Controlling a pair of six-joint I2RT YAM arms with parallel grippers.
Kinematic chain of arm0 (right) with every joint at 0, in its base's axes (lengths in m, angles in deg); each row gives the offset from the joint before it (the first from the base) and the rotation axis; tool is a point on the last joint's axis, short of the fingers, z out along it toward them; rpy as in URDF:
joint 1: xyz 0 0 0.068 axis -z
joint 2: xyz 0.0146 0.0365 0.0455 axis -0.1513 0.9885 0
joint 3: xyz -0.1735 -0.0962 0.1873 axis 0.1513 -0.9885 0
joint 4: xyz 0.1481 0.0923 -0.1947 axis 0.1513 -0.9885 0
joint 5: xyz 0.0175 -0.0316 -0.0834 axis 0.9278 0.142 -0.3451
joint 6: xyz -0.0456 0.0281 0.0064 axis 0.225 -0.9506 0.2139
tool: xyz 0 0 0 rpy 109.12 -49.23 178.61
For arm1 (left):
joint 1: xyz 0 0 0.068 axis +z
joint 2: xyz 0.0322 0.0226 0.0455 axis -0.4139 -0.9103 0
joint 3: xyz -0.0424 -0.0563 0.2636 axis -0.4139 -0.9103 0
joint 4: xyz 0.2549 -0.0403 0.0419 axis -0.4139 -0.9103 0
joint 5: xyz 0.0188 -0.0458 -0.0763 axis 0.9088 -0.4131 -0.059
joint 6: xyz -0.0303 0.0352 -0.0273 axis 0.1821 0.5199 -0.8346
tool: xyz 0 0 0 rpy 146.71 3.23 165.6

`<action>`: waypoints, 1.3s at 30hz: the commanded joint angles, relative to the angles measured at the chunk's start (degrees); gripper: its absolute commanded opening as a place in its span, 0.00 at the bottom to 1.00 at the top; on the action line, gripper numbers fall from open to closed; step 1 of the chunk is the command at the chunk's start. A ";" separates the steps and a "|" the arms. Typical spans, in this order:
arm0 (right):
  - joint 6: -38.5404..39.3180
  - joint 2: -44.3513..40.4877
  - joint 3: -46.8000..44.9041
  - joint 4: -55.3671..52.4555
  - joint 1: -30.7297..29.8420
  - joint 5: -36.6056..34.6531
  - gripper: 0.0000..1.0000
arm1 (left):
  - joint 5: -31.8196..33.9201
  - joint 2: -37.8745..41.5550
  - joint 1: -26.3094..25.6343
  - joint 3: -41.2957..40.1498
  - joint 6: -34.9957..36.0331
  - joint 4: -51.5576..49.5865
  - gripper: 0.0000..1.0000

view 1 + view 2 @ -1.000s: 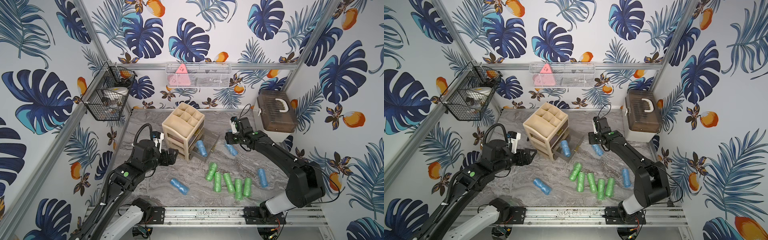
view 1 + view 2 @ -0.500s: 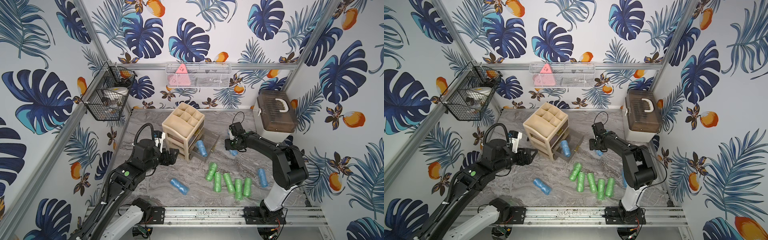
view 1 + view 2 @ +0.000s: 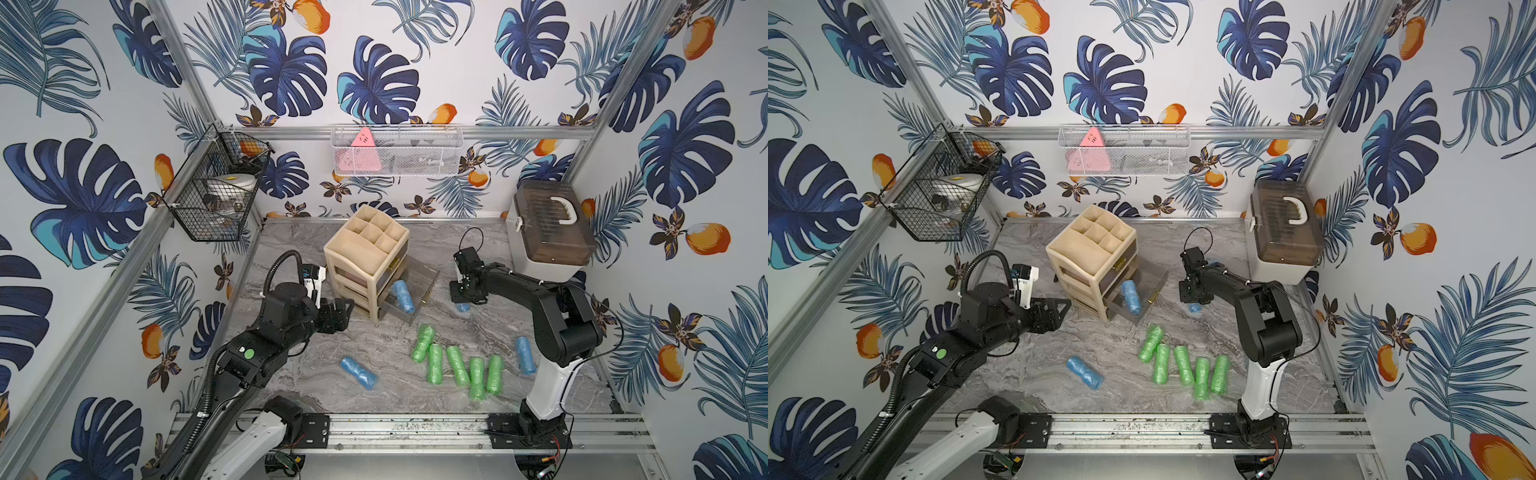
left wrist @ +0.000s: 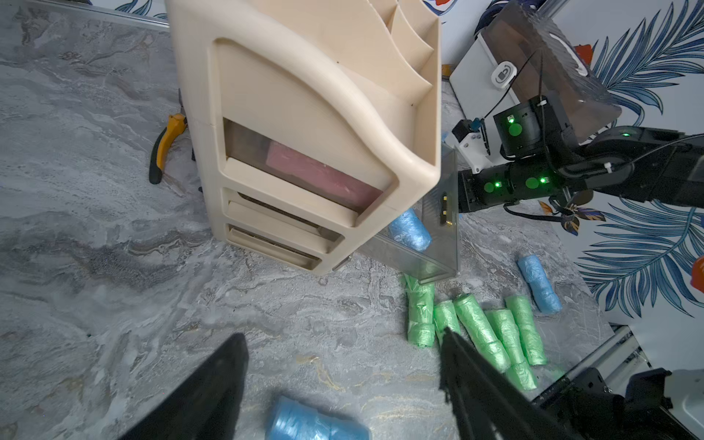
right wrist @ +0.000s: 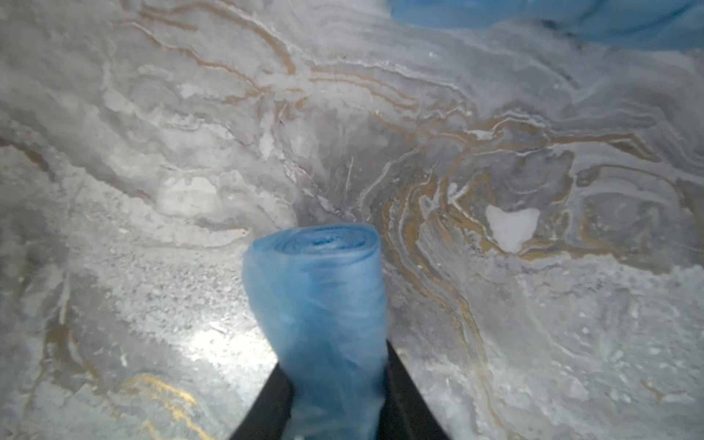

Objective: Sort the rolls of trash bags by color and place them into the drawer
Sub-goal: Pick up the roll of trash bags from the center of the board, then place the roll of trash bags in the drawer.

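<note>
The beige drawer unit [image 3: 365, 257] stands mid-table with its clear bottom drawer [image 3: 426, 284] pulled out; one blue roll [image 3: 403, 296] lies in it. Pink rolls [image 4: 316, 171] show through a higher drawer. My right gripper [image 3: 465, 297] points down at the table to the right of the drawer, shut on a blue roll [image 5: 316, 304] whose end [image 3: 462, 307] pokes out below it. My left gripper [image 3: 338, 316] is open and empty at the unit's left side. Several green rolls [image 3: 457, 365] lie in a row in front, with blue rolls at the left [image 3: 358, 372] and the right [image 3: 525, 355].
Yellow-handled pliers [image 4: 164, 148] lie behind the drawer unit. A white box with a brown lid [image 3: 548, 232] stands at the back right. A black wire basket [image 3: 216, 195] and a white mesh basket [image 3: 395, 149] hang on the walls. Another blue roll [image 5: 571, 15] lies close by.
My right gripper has dropped to the table and closed on the blue roll that lay beneath it. The left arm has barely moved.
</note>
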 commanded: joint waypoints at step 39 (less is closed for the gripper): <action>12.89 -23.13 2.88 1.51 -24.54 9.76 0.00 | -14.70 -3.28 14.36 -0.06 -0.34 3.36 0.90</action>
